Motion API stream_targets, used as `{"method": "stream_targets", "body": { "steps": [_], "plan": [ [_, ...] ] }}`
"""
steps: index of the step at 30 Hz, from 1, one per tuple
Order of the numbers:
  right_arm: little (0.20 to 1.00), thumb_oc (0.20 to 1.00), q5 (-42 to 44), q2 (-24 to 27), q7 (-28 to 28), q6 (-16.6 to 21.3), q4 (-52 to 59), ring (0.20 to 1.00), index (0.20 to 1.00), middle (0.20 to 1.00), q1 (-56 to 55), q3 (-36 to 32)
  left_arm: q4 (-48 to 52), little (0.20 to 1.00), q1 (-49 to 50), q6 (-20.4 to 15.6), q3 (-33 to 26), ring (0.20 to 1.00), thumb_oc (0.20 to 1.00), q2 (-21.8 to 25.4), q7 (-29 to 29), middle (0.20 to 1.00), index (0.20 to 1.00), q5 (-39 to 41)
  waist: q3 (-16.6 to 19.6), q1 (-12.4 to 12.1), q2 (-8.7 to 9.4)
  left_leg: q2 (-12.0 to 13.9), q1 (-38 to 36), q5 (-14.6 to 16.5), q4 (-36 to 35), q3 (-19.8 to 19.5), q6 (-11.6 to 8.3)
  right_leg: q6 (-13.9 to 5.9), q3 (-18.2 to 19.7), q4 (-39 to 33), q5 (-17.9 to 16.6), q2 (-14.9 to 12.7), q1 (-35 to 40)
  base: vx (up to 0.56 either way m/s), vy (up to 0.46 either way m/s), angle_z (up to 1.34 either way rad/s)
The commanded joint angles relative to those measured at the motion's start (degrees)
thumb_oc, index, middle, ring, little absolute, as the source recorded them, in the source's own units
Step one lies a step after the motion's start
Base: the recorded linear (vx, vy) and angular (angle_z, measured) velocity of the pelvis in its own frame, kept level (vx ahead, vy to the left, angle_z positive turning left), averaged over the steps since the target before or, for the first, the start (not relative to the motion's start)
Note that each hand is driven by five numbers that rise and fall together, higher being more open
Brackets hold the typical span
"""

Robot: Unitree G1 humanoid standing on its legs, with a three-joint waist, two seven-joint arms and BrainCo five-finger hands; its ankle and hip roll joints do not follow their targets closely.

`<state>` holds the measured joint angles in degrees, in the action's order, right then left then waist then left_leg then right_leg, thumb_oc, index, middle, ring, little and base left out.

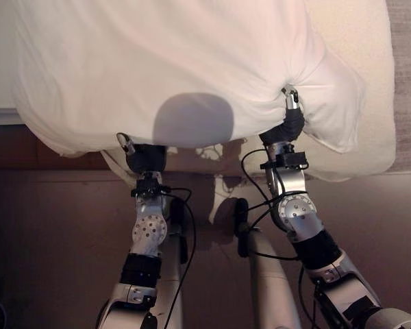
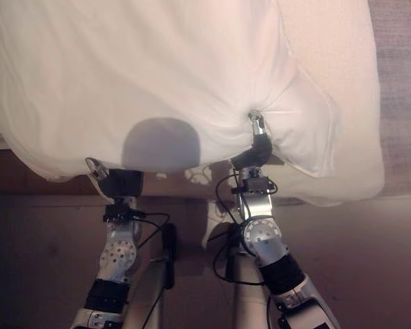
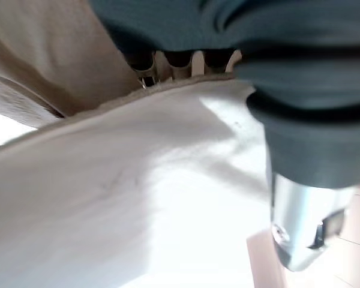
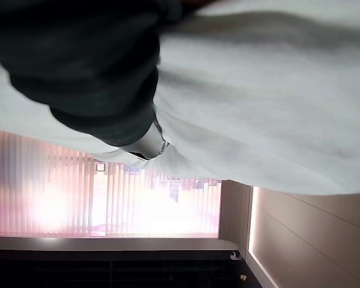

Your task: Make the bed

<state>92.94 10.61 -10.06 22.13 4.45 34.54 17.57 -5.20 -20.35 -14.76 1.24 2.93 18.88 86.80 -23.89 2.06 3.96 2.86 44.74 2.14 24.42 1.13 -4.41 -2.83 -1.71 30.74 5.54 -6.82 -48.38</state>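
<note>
Nearest, the left hand [image 1: 145, 156] sits at the near hem of a white duvet [image 1: 164, 62], its dark cover just below the cloth and its fingers [image 3: 145, 71] spread open at the edge, so it does not yet grip the hem; the left wrist view shows the fabric running out from under them in one broad smooth sheet. A little farther and to the right, the right hand [image 1: 290, 118] is pushed up into the cloth, which bunches into radiating creases around it; that puckering suggests a pinch, and its fingertips are in view, nearly closed on the fabric. The duvet itself hangs raised between the two hands and spreads away over the bed, its right corner drooping onto the cream mattress [image 1: 370, 82] beyond. Judged from the folds, it is soft, limp and fairly light, likely to sag wherever it is unsupported and to slide through a loose grip. The best hold looks to be the near hem, hands well apart toward the two corners, with cloth gathered thick in each grasp
</note>
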Motion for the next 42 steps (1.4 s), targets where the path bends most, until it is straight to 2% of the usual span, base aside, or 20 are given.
{"method": "stream_targets", "body": {
  "steps": [1, 14, 21, 23, 24, 25, 26, 36, 41, 42],
  "plan": [
    [0.2, 0.2, -3.48, -0.09, -7.38, 0.46, 13.98, 0.2, 0.2, 0.2, -2.2, -2.33, 4.87, 1.0, 1.06, 1.69, 1.57, 1.0, 1.0, 1.11, 4.41, 1.0, 1.0, -1.97, 3.86, 0.03, -0.32, -2.72, 2.73, 0.91, 1.46, 0.0, 2.75, -2.63, 0.17, -4.53, -4.25, 2.96, -0.14, 0.0, 0.0, 0.0],
    [0.2, 0.2, -2.49, -0.19, -7.33, 0.82, 12.47, 0.2, 0.2, 0.2, -1.52, -2.07, 4.31, 1.0, 1.22, 2.51, 3.34, 1.0, 1.0, 1.47, 5.48, 1.0, 1.0, -2.79, 3.54, -0.13, -0.44, -2.78, 2.46, 1.04, 1.77, -0.07, 2.82, -2.55, 0.06, -3.99, -3.95, 2.89, 0.05, 0.0, 0.0, 0.0],
    [0.2, 0.2, -2.7, -0.09, -6.92, 0.39, 12.04, 0.2, 0.2, 0.2, -1.57, -1.77, 4.55, 1.0, -0.5, 0.96, 3.02, 1.0, 1.0, 2.29, 3.54, 1.0, 1.0, -3.09, 3.7, 0.17, -0.56, -2.75, 2.54, 1.26, 2.23, 0.05, 2.95, -2.49, 0.18, -3.67, -3.85, 2.89, -0.03, 0.0, 0.0, 0.0],
    [0.2, 0.2, -2.45, 0.01, -6.4, 0.5, 11.23, 0.2, 0.2, 0.2, -1.42, -1.09, 3.37, 1.0, -2.2, -1.34, 2.53, 1.0, 1.0, 3.44, -0.01, 1.0, 1.0, -3.6, 3.73, 0.33, -0.75, -2.81, 2.14, 1.23, 1.85, 0.19, 3.05, -2.61, 0.47, -3.88, -4.02, 3.02, 0.12, 0.0, 0.0, 0.0],
    [0.2, 0.2, -2.45, 0.01, -6.4, 0.5, 11.23, 0.2, 0.2, 0.2, -1.41, -1.09, 3.36, 1.0, -2.21, -1.34, 2.52, 1.0, 1.0, 3.44, -0.01, 1.0, 1.0, -3.59, 3.73, 0.33, -0.75, -2.81, 2.13, 1.23, 1.85, 0.19, 3.05, -2.61, 0.47, -3.88, -4.02, 3.02, 0.12, 0.0, 0.0, 0.0],
    [0.2, 0.2, -2.22, -0.21, -5.98, 0.34, 10.82, 0.2, 0.2, 0.2, -1.53, -0.66, 2.23, 1.0, -3.52, -3.36, 1.71, 1.0, 1.0, 3.78, -2.59, 1.0, 1.0, -3.82, 3.86, 0.49, -0.92, -2.78, 2.07, 1.23, 1.78, 0.33, 3.05, -2.66, 0.49, -3.84, -3.99, 2.92, 0.14, 0.0, 0.0, 0.0],
    [0.2, 0.2, -2.22, -0.21, -5.98, 0.34, 10.82, 0.2, 0.2, 0.2, -1.53, -0.66, 2.23, 1.0, -3.53, -3.35, 1.71, 1.0, 1.0, 3.78, -2.59, 1.0, 1.0, -3.82, 3.86, 0.5, -0.92, -2.79, 2.07, 1.23, 1.78, 0.33, 3.05, -2.66, 0.49, -3.84, -3.99, 2.92, 0.14, 0.0, 0.0, 0.0],
    [0.2, 0.2, -1.99, 1.22, -2.76, 0.17, 10.24, 0.2, 0.2, 0.2, -2.94, -1.47, -0.74, 1.0, -9.23, -12.29, -5.72, 1.0, 1.0, 9.69, -16.5, 1.0, 1.0, -9.52, 4.89, 0.85, -1.83, -2.42, 2.79, 1.01, 2.45, 0.63, 2.73, -2.54, 0.46, -3.36, -4.07, 2.84, -0.59, 0.0, 0.0, 0.0],
    [0.2, 0.2, -2.1, 1.43, -1.4, -0.4, 10.29, 0.2, 0.2, 0.2, -4.77, -1.09, -2.8, 1.0, -9.99, -14.16, -8.83, 1.0, 1.0, 12.03, -20.74, 1.0, 1.0, -10.06, 4.81, 0.76, -2.28, -2.17, 2.57, 0.97, 2.53, 0.81, 2.57, -2.58, 0.47, -3.25, -4.07, 2.77, -0.42, 0.0, 0.0, 0.0],
    [0.2, 0.2, -2.07, 1.37, -1.29, -0.45, 10.58, 0.2, 0.2, 0.2, -5.37, -1.16, -2.98, 0.9, -9.78, -14.55, -9.32, 0.9, 0.9, 12.19, -21.23, 0.9, 0.9, -10.19, 4.79, 0.75, -2.4, -2.17, 2.67, 0.91, 2.65, 0.85, 2.52, -2.52, 0.49, -3.18, -4.09, 2.74, -0.46, 0.0, 0.0, 0.0]
  ]
}}
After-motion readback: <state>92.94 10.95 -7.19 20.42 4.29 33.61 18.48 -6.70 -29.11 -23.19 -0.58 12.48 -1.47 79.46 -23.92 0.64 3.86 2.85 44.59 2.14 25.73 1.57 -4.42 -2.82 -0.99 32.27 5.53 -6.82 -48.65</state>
